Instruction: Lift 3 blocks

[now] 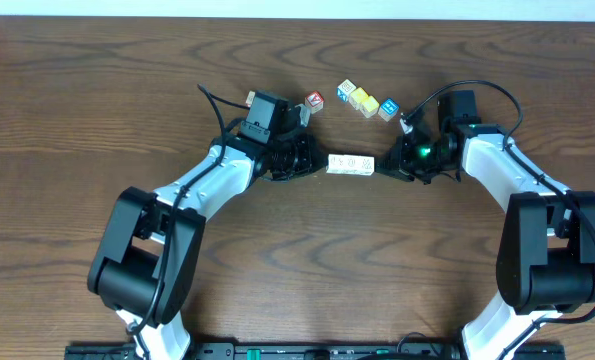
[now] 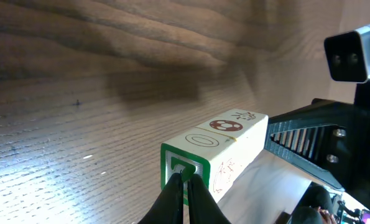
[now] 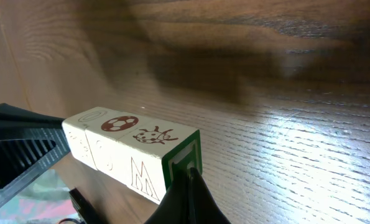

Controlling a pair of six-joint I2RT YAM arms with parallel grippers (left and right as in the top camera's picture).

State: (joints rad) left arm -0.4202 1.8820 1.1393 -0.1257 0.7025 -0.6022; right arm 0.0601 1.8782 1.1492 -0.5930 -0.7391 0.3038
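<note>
Three white blocks (image 1: pixel 350 164) end to end in one straight row, centre of the overhead frame, on or just over the wooden table (image 1: pixel 77 100); cannot tell which from above. Left gripper (image 1: pixel 315 160) at the row's left end, right gripper (image 1: pixel 385 165) at its right end, row pinched lengthwise between the two. Left wrist view: left gripper (image 2: pixel 186 186) at lower centre, jaws closed together with nothing between them, tips pressed against the green-framed end face of the blocks (image 2: pixel 225 140); right gripper (image 2: pixel 303 140) dark and ribbed at the far end, right of frame. Right wrist view: right gripper (image 3: pixel 188 186) at lower centre, jaws likewise closed tip to tip, pushed onto the opposite green-framed end of the blocks (image 3: pixel 129 146); left gripper (image 3: pixel 23 152) at the left edge. Top faces marked with an oval, a football and a bug. Broad shadow (image 3: pixel 197 78) on the wood, apart from the row. Red-faced cube (image 1: pixel 314 101) and four coloured cubes (image 1: pixel 367 101) above centre in the overhead frame, well apart from the row.
</note>
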